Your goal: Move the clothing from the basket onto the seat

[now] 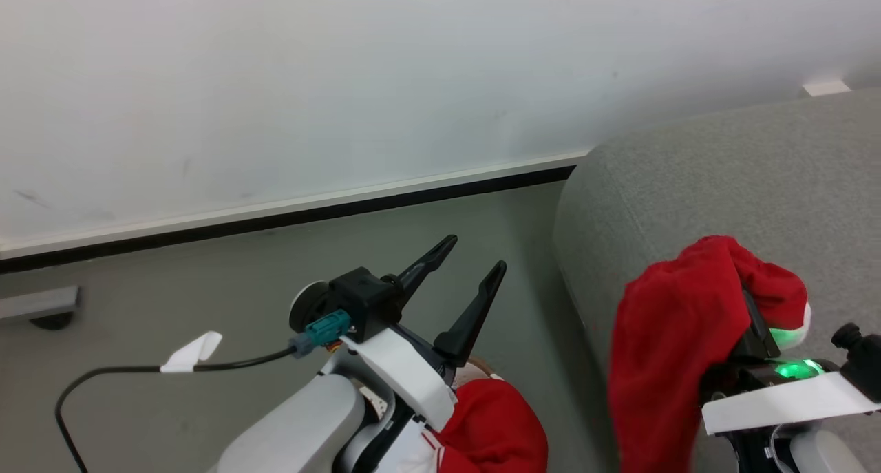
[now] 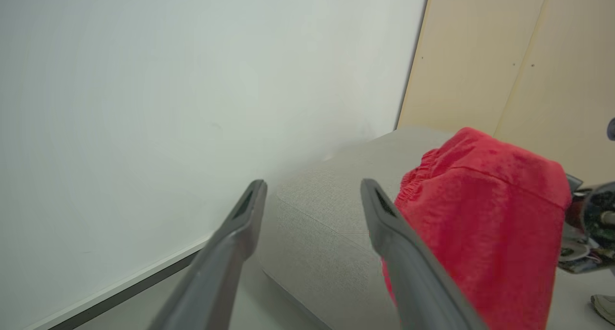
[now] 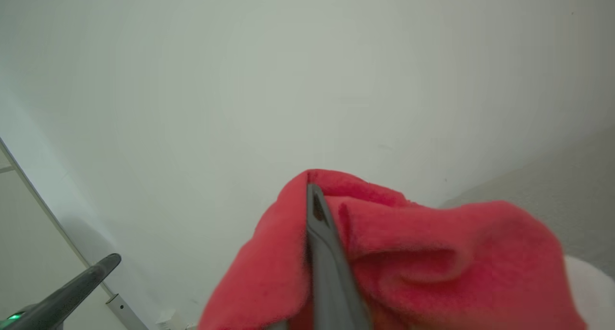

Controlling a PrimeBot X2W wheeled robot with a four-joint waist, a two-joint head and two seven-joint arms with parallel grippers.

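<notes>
Red fabric, a red garment (image 1: 667,335) with a white edge, hangs draped over the right gripper (image 1: 747,301), whose jaws are clamped together on it. It hangs against the rounded edge of the light grey woven seat (image 1: 723,177). The left gripper (image 1: 475,253) is raised over the grey floor (image 1: 241,301), jaws wide apart and empty. A second red garment (image 1: 495,425) with white trim lies below it.
</notes>
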